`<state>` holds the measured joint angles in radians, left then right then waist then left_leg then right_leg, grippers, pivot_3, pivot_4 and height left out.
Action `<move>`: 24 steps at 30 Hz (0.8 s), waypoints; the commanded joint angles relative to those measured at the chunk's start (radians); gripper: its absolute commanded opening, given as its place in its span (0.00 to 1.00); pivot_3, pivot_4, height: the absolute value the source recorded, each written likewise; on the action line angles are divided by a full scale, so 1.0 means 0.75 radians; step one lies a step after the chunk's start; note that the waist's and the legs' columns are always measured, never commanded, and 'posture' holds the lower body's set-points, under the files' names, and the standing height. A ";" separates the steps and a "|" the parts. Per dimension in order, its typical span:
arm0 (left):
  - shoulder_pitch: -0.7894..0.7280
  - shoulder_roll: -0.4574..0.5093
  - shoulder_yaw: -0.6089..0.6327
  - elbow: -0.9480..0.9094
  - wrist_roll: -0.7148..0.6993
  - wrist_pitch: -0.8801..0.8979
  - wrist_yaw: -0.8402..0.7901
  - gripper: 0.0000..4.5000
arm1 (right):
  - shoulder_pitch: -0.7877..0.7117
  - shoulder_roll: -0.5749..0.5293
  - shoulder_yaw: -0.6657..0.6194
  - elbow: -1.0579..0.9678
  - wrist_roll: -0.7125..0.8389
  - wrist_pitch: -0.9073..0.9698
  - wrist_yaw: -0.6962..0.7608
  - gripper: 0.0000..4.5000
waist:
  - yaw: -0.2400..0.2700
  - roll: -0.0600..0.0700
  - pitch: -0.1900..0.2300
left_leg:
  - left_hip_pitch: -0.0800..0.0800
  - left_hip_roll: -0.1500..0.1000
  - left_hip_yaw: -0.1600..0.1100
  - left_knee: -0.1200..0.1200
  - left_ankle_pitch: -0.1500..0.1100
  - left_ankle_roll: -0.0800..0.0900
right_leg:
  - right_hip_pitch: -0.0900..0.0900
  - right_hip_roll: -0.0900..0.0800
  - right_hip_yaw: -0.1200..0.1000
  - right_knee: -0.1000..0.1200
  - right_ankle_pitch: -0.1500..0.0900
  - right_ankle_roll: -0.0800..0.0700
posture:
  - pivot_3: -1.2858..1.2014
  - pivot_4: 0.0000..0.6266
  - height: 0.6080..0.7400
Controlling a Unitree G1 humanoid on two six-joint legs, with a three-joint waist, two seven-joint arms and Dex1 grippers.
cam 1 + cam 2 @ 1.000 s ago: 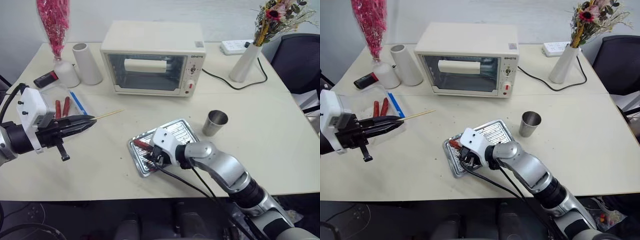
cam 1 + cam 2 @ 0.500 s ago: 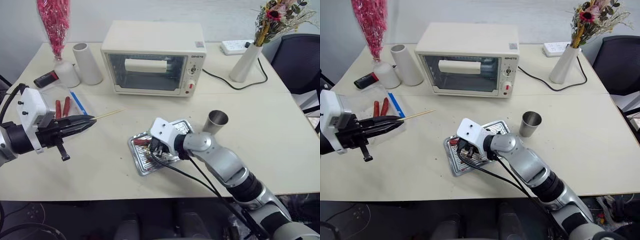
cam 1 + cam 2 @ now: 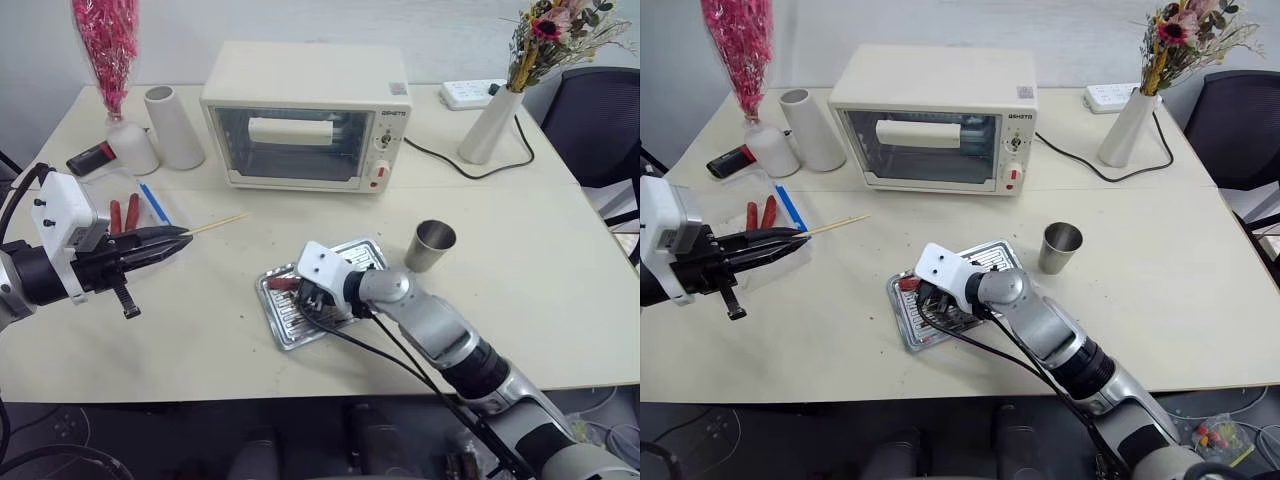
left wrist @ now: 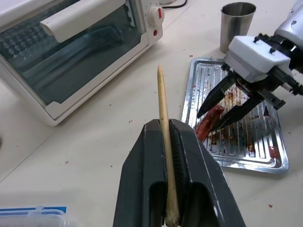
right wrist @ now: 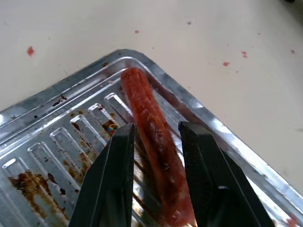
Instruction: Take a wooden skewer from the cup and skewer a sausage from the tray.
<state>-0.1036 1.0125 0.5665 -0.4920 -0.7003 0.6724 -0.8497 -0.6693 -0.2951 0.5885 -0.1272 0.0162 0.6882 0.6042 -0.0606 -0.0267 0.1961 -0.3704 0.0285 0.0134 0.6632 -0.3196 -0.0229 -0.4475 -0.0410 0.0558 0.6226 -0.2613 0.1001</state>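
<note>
Over the tray near the worktop's middle, my right pincer straddles the sausage, fingers apart on either side. My left pincer is clamped on the wooden skewer, point aimed right. Next: grip the sausage, then bring both together. Behind the tray, the cup looks empty.

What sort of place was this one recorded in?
Probably an office or lab room set up as a mock kitchen: a beige table with a toaster oven, a power strip and a black office chair.

Head pair high, looking down; right wrist close on tray.
</note>
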 commanded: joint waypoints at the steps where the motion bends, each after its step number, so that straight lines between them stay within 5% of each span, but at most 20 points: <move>1: -0.016 -0.002 0.012 -0.001 0.006 -0.025 0.009 0.00 | -0.033 0.021 0.028 0.025 -0.035 -0.079 0.050 0.33 | 0.000 0.000 0.000 | 0.000 0.000 0.000 0.000 0.000 0.000 | 0.000 0.000 0.000 0.000 0.000 0.000 | 0.52 0.24 1.00; 7: -0.013 -0.002 0.016 -0.004 0.005 -0.024 0.013 0.00 | -0.059 0.048 0.040 0.139 -0.093 -0.169 0.079 0.33 | -0.001 0.000 0.000 | 0.001 0.000 0.000 0.000 0.000 0.000 | 0.000 0.000 0.000 0.001 0.000 0.000 | 0.52 0.24 1.00; 13: -0.008 -0.008 0.014 -0.016 0.001 -0.022 0.017 0.00 | -0.035 0.032 0.003 0.104 -0.083 -0.153 0.126 0.01 | 0.000 0.000 0.000 | 0.002 0.000 0.000 0.000 0.000 -0.001 | 0.000 0.000 0.000 0.003 0.000 0.000 | 0.52 0.24 1.00; 24: -0.059 -0.003 -0.057 -0.017 -0.098 0.027 -0.036 0.00 | -0.085 -0.264 -0.309 -0.283 0.262 0.090 0.501 0.01 | 0.008 -0.001 0.000 | 0.000 0.000 -0.001 0.000 0.001 -0.001 | 0.001 -0.002 -0.001 0.001 0.000 0.000 | 0.52 0.24 1.00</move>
<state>-0.1337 0.9978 0.5226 -0.4945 -0.7463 0.6919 -0.8614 -0.7043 -0.4715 0.4193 -0.2688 0.1517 0.7346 0.9252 -0.0545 -0.0273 0.1960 -0.3705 0.0287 0.0126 0.6635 -0.3192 -0.0237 -0.4469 -0.0425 0.0553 0.6235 -0.2612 0.1003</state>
